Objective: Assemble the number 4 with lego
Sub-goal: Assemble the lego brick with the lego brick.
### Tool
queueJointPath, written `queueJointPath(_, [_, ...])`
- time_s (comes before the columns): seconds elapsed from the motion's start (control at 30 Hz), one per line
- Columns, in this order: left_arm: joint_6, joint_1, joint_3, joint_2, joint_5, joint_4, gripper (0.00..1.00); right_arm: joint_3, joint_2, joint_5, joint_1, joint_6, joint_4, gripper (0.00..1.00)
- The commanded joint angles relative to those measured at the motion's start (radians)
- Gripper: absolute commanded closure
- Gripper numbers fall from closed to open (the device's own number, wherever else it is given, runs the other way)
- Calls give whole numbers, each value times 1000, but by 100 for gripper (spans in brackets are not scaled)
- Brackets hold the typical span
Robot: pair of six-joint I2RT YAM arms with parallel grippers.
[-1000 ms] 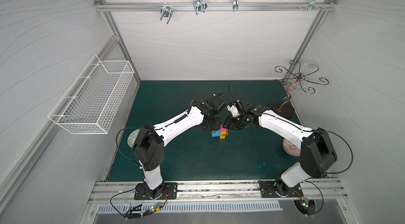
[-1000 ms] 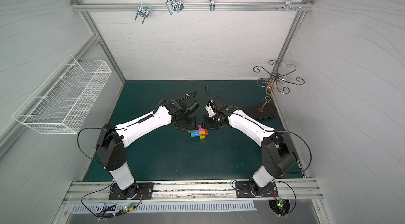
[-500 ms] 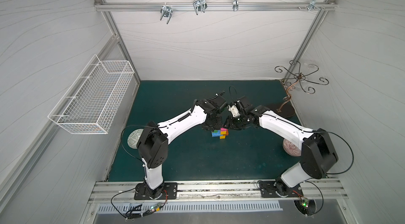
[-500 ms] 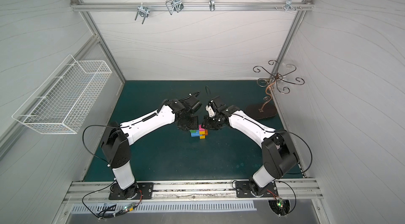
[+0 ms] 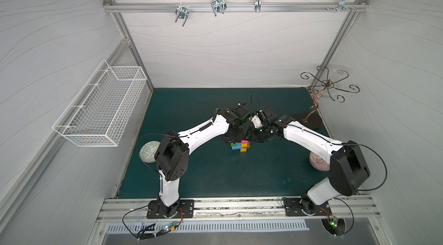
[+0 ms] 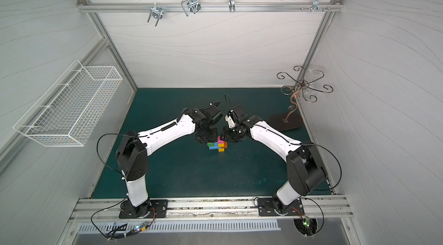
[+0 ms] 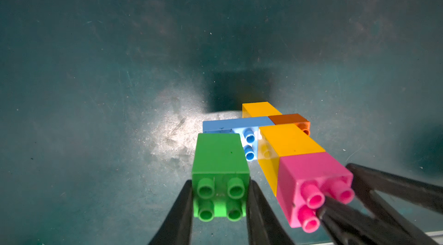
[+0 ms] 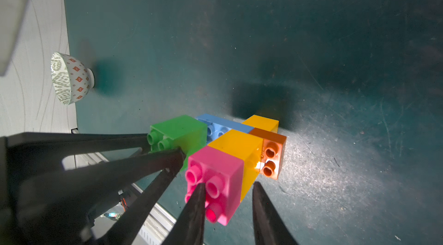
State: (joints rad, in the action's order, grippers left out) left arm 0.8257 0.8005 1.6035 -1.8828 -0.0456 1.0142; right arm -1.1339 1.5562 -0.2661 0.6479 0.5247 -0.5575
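Both grippers grip the number 4 point(image 5: 240, 146), a figure of small studded plastic bricks standing upright in the middle of the dark green mat point(image 5: 215, 179).
From the left: a white wire basket point(image 5: 100, 109) hangs on the wall, and a white patterned bowl point(image 5: 148, 151) lies by the mat's left edge. The left gripper point(image 7: 220, 181) is clamped on the square green brick point(image 7: 219, 152), which sits on one end of the long blue brick point(image 7: 227, 122). Beside it runs a column of two yellow bricks point(image 7: 287, 140) ending in a pink brick point(image 8: 215, 159), and an orange brick point(image 7: 290, 119) juts from the column's other side. The right gripper point(image 8: 229, 183) is closed on the pink brick, one tip on its studded end and the other against the column's side. A scrolled metal stand point(image 5: 321, 102) fills the right corner.
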Motion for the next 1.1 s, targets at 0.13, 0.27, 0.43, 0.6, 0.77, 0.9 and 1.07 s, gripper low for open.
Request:
queueJointPath(0.13, [32, 2, 67, -40, -6, 32, 100, 45, 19, 57, 5, -11, -78, 67])
queueJointPath(0.27, [36, 2, 69, -49, 0, 40, 100, 49, 15, 57, 2, -11, -78, 67])
queueJointPath(0.43, [47, 4, 69, -56, 0, 50, 100, 55, 14, 55, 1, -11, -74, 67])
queueJointPath(0.6, [53, 5, 78, -68, 11, 58, 100, 57, 14, 54, -1, -11, -73, 67])
queueJointPath(0.77, [59, 4, 73, -71, 19, 59, 100, 59, 15, 52, -3, -12, -71, 67])
queueJointPath(0.9, [61, 3, 75, -70, 18, 62, 100, 61, 17, 50, -3, -11, -70, 67])
queueJointPath(1.07, [64, 3, 78, -80, 13, 63, 100, 62, 18, 50, -4, -11, -67, 67])
